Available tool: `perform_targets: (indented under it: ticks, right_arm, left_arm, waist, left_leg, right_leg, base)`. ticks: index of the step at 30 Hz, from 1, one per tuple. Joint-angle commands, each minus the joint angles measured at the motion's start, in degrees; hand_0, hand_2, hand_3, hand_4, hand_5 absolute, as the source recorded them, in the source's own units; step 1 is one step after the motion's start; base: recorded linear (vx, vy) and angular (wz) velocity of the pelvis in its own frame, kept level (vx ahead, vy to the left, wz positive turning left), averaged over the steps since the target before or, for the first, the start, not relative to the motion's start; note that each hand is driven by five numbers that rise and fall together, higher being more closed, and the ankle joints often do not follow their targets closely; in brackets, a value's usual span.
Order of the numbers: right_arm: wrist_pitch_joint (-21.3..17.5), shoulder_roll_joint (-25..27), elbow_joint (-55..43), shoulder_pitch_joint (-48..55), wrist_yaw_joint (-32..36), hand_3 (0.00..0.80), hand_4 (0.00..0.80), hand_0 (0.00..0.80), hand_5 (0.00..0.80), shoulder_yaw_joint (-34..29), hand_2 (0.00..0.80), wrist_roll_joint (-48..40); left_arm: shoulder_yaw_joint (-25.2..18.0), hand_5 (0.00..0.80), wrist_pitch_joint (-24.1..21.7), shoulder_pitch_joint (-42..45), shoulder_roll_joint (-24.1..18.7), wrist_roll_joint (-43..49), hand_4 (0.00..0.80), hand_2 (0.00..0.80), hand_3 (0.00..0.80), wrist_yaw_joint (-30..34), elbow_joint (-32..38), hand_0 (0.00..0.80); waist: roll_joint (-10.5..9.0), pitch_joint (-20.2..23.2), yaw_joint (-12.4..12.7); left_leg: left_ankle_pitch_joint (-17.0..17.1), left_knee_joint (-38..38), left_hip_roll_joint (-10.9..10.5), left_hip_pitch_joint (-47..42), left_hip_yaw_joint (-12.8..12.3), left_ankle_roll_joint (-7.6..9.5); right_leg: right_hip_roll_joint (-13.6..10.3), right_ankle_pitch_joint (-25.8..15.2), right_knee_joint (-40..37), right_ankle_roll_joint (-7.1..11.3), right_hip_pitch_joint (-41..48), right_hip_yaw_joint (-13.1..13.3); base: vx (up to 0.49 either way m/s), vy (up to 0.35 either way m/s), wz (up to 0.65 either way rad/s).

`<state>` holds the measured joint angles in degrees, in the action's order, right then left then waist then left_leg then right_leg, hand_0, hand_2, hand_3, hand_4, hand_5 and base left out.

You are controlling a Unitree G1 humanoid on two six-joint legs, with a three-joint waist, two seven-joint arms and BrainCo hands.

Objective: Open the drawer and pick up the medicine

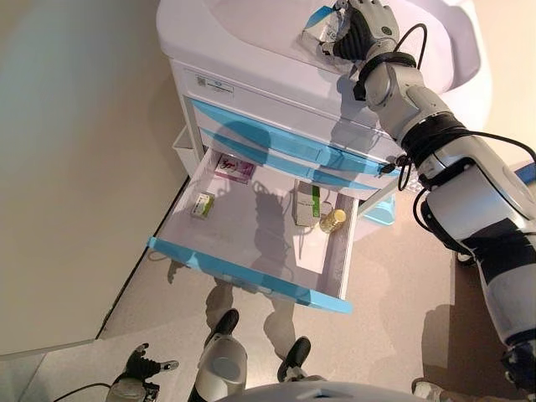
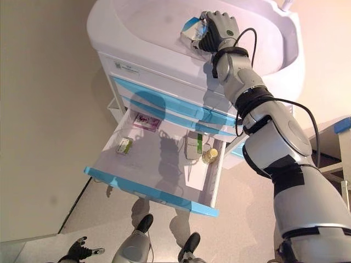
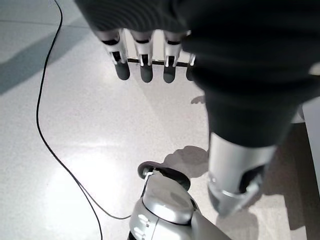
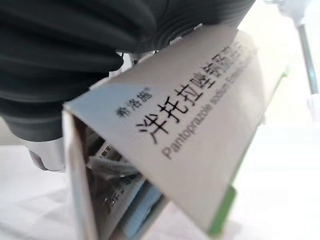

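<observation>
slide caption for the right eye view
Right hand holds a white medicine box over the cart top; blue-fronted drawer open.

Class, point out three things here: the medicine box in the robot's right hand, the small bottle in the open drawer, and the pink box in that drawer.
medicine box (image 1: 322,27), left eye view, its crumpled face
small bottle (image 1: 332,220), left eye view, its side
pink box (image 1: 234,168), left eye view, its top face

a plain beige wall (image 1: 75,167) runs along the left and meets a pale, glossy speckled floor (image 1: 402,285) at a dark seam. light pools in bright patches on the floor. at the far right stands a piece of white furniture with a blue edge (image 2: 341,127), only partly in view.
</observation>
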<state>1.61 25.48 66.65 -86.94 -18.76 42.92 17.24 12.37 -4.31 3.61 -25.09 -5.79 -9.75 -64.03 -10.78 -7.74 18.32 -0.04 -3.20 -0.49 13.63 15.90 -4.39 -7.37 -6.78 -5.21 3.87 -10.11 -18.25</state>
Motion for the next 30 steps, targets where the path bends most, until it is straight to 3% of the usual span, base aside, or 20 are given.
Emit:
perform_targets:
  ticks: [1,7,8,9,10,30]
  right_arm:
    - [1.35,0.92,4.97,-5.32,-1.51,0.800,0.800,0.800,0.800,1.18,0.800,-2.74]
    - [1.74,0.90,5.83,-5.64,-1.68,0.800,0.800,0.800,0.800,0.61,0.800,-3.63]
    - [1.97,0.75,6.01,-5.68,-1.72,0.646,0.646,0.646,0.646,0.53,0.646,-3.68]
    - [2.09,0.64,6.24,-5.67,-1.57,0.154,0.154,0.154,0.154,0.69,0.154,-3.47]
    - [2.14,0.55,6.41,-5.79,-1.49,0.000,0.000,0.000,0.000,0.76,0.000,-3.45]
    - [2.00,-1.69,6.61,-5.71,-0.97,0.000,0.000,0.000,0.000,0.30,0.000,-3.77]
  left_arm:
    - [1.73,0.000,-0.14,-2.67,-0.23,-1.48,0.000,0.000,0.000,-1.39,-2.23,0.000]
    - [1.95,0.000,-0.02,-3.02,-0.04,-1.86,0.000,0.000,0.000,-1.57,-2.01,0.000]
    - [2.07,0.000,0.03,-3.09,0.12,-1.95,0.000,0.000,0.000,-1.71,-1.89,0.000]
    - [2.15,0.000,-0.01,-3.20,0.16,-1.94,0.000,0.000,0.000,-1.68,-1.92,0.000]
    - [2.24,0.000,0.02,-3.29,0.20,-2.04,0.000,0.000,0.000,-1.68,-1.87,0.000]
    - [2.38,0.000,0.15,-3.01,0.67,-1.94,0.000,0.000,0.000,-1.79,-1.70,0.000]
  waist:
    - [0.86,-0.94,-0.46]
    - [1.21,-1.24,-0.68]
    - [1.42,-1.28,-0.77]
    - [1.47,-1.30,-0.80]
    - [1.53,-1.33,-0.85]
    - [1.79,-1.00,-1.94]
  left_leg:
    - [5.75,5.32,-3.93,1.23,0.01,3.12]
    - [5.82,5.23,-4.11,1.72,-0.04,3.22]
    - [5.86,5.28,-4.06,1.73,-0.10,3.26]
    - [5.89,5.34,-4.08,1.78,-0.10,3.26]
    - [5.92,5.35,-4.09,1.84,-0.07,3.26]
    - [5.91,5.67,-3.86,1.49,-0.14,3.27]
  right_leg:
    - [-1.65,0.28,1.95,5.48,2.25,-0.61]
    - [-1.70,0.23,2.00,5.45,1.71,-0.48]
    - [-1.74,0.23,2.01,5.41,1.58,-0.41]
    - [-1.74,0.23,1.98,5.40,1.55,-0.39]
    - [-1.74,0.25,2.00,5.38,1.51,-0.37]
    - [-1.74,0.15,2.11,5.19,1.18,0.28]
  base:
    - [0.000,0.000,0.00]
    - [0.000,0.000,0.00]
    - [0.000,0.000,0.00]
    - [0.000,0.000,0.00]
    - [0.000,0.000,0.00]
    - [0.000,0.000,0.00]
